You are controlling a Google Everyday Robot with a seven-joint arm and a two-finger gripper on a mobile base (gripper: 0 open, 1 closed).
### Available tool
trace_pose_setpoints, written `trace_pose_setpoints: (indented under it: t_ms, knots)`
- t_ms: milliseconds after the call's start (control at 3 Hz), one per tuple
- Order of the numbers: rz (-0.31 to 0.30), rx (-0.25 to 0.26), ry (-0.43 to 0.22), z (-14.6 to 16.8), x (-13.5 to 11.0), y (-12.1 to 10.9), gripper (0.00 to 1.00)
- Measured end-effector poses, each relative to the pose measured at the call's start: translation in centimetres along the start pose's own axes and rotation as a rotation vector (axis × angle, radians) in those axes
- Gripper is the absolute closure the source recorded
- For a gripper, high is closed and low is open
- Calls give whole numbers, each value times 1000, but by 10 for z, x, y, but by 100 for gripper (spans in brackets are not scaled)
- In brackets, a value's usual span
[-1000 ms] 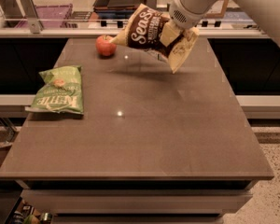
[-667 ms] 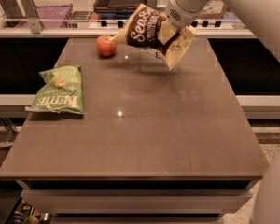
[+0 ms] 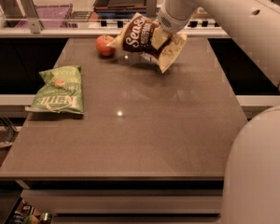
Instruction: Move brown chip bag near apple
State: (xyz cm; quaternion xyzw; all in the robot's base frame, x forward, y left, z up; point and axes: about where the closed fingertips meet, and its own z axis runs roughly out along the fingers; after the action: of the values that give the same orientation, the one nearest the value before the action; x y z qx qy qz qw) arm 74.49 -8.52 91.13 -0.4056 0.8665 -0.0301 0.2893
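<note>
Hanging over the far end of the table (image 3: pixel 154 125), the gripper (image 3: pixel 157 34) is pinching the brown chip bag (image 3: pixel 139 37) by its right half, jaws closed on the crinkly film. The bag is floating clear of the surface, its left tip just beside the apple (image 3: pixel 105 45). The job now looks like a plain lowering: easing down gently and opening only once the bag is resting, so it isn't flopping onto the apple and rolling it. The far edge is sitting close behind both, so no pushing backward. Bare tabletop is lying toward the near side and the right; the green chip bag (image 3: pixel 58 90) is lying well apart at the left edge.
</note>
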Motion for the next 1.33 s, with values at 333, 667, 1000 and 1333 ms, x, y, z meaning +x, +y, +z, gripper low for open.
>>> trace_pose_setpoints:
  t_ms: [333, 667, 1000, 1333]
  knots:
    - [3, -30, 19, 24, 2, 10, 100]
    - [2, -31, 20, 25, 2, 10, 81]
    - [1, -33, 23, 27, 2, 12, 59]
    - [-1, -36, 25, 29, 2, 13, 36]
